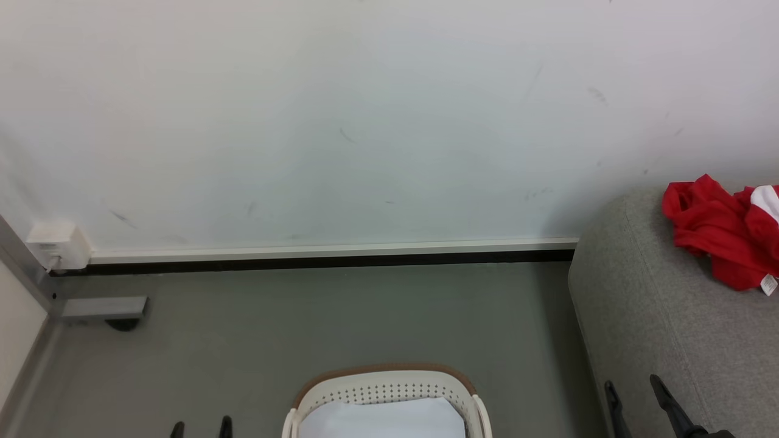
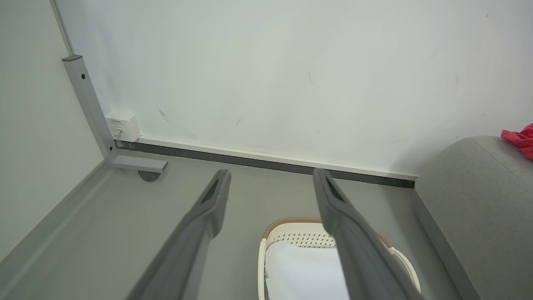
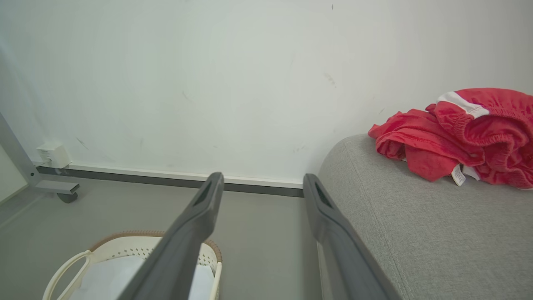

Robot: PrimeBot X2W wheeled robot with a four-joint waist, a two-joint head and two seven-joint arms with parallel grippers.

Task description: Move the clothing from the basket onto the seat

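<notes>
At the bottom edge of the head view, the left fingers (image 1: 226, 428) show as two tips at lower left and the right fingers (image 1: 667, 396) at lower right. Both pairs are spread wide and grasp nothing. Between them, at bottom centre, the basket (image 1: 389, 372) stands on the grey floor (image 1: 341, 316) with a white sheet (image 1: 383, 420) inside. Higher up at the right edge, the clothing (image 1: 718, 234) lies bunched on the seat (image 1: 657, 316). A white wall (image 1: 365, 121) fills the top of the frame.
</notes>
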